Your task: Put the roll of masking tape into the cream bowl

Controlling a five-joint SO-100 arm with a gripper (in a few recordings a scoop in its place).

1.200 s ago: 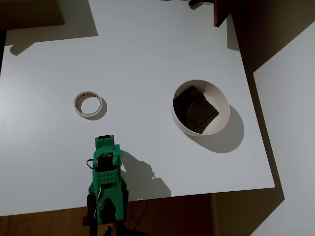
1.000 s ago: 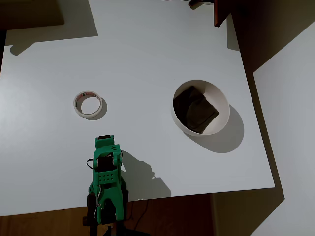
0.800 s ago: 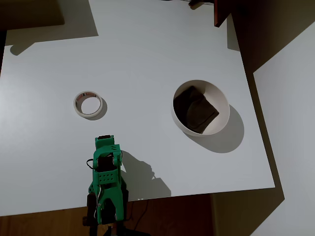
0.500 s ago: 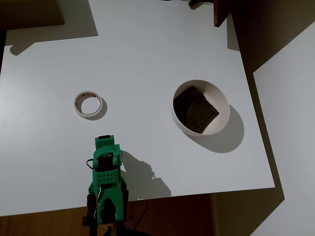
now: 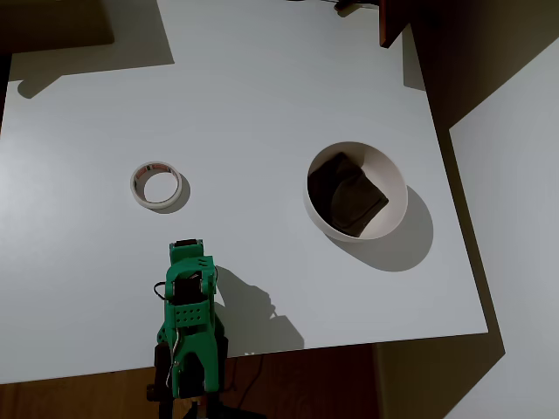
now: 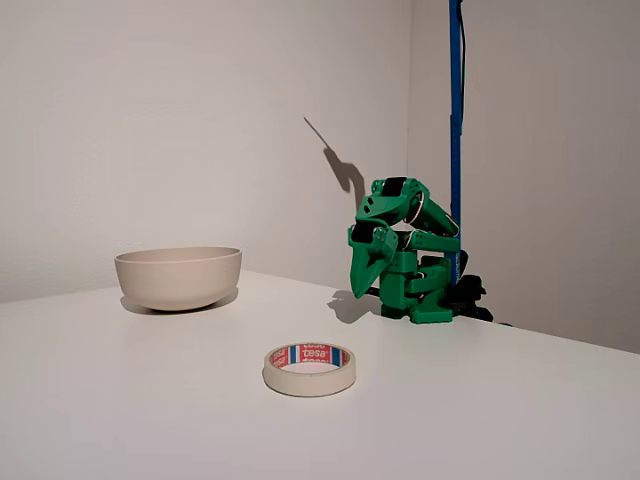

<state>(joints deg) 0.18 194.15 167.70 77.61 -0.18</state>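
Observation:
The roll of masking tape (image 5: 157,185) lies flat on the white table, left of centre in the overhead view, with red print on its inner core. In the fixed view the tape (image 6: 309,368) is nearest the camera. The cream bowl (image 5: 395,194) stands to the right with a dark brown squarish patch (image 5: 348,194) inside; in the fixed view the bowl (image 6: 178,280) sits at the left. The green arm (image 5: 189,301) is folded by the near table edge, just below the tape. My gripper (image 6: 363,288) points down at the table, jaws together on nothing, well apart from tape and bowl.
The table's (image 5: 262,96) right edge runs close past the bowl, with dark floor beyond. A blue upright pole (image 6: 455,130) rises behind the arm's base. A reddish-brown object (image 5: 390,22) juts in at the table's top right corner.
The arm's wrist part has shifted very slightly; the tape and the bowl stay where they were.

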